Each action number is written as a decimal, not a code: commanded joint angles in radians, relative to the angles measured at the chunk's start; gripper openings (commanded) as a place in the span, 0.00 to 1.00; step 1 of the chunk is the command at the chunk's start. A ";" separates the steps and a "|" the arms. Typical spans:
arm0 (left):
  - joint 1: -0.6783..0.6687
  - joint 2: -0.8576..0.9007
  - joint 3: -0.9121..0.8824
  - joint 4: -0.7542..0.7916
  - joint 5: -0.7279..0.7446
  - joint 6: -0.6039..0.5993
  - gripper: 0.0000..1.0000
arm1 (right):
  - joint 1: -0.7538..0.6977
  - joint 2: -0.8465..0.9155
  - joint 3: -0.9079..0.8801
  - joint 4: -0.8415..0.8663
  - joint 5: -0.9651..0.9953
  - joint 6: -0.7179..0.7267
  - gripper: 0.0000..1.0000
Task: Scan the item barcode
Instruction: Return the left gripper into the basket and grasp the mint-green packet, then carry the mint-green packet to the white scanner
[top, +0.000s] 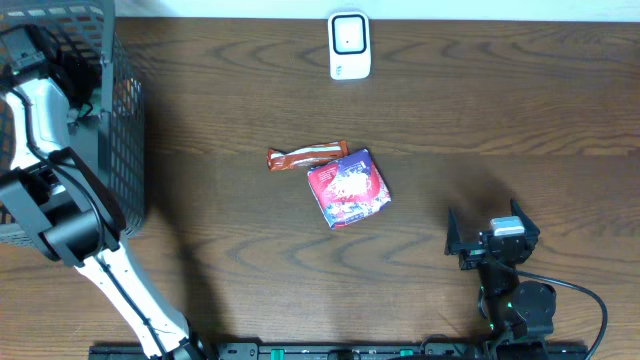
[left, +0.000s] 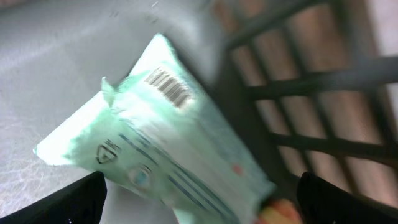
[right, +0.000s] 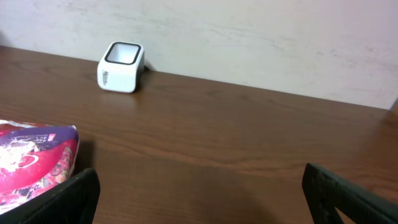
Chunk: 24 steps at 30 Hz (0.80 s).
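Starting at the far left, my left tool (left: 200, 204) is down inside the wire basket (top: 128, 150), released and spread wide, with nothing between its fingers. The green-and-white pack (left: 155, 143) lies on the basket floor directly ahead of it, just beyond the fingertips. I take this pack as the item to scan. Its long axis runs diagonally across my wrist view, from upper left to lower right, so it sits skewed to the gap in the tool. I judge the wrist needs a turn before closing across the narrow side. The barcode (left: 169, 87) faces up near the pack's far end, which should help later. The basket's bars crowd close on the right of the pack and leave little room there.

Moving right, on the open brown table (top: 250, 280), an orange snack bar (top: 307, 156) touches the upper corner of a red pouch (top: 348, 188). Both lie near the middle. The white scanner (top: 349, 46) stands at the back edge by the pale wall (right: 249, 37), well apart from the basket. The pack must therefore travel rightward and toward the back.

At the far right my right tool (right: 200, 198) hovers low over bare wood, also released and holding nothing. It is nearer the scanner, but the left is the arm at the pack
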 joint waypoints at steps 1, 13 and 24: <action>0.004 0.043 -0.006 -0.001 -0.031 -0.016 0.98 | 0.003 -0.004 -0.002 -0.004 0.009 -0.014 0.99; 0.016 0.053 -0.011 -0.034 -0.031 0.055 0.14 | 0.003 -0.004 -0.002 -0.004 0.009 -0.014 0.99; 0.054 -0.296 -0.011 -0.145 -0.026 0.055 0.07 | 0.003 -0.004 -0.002 -0.004 0.009 -0.014 0.99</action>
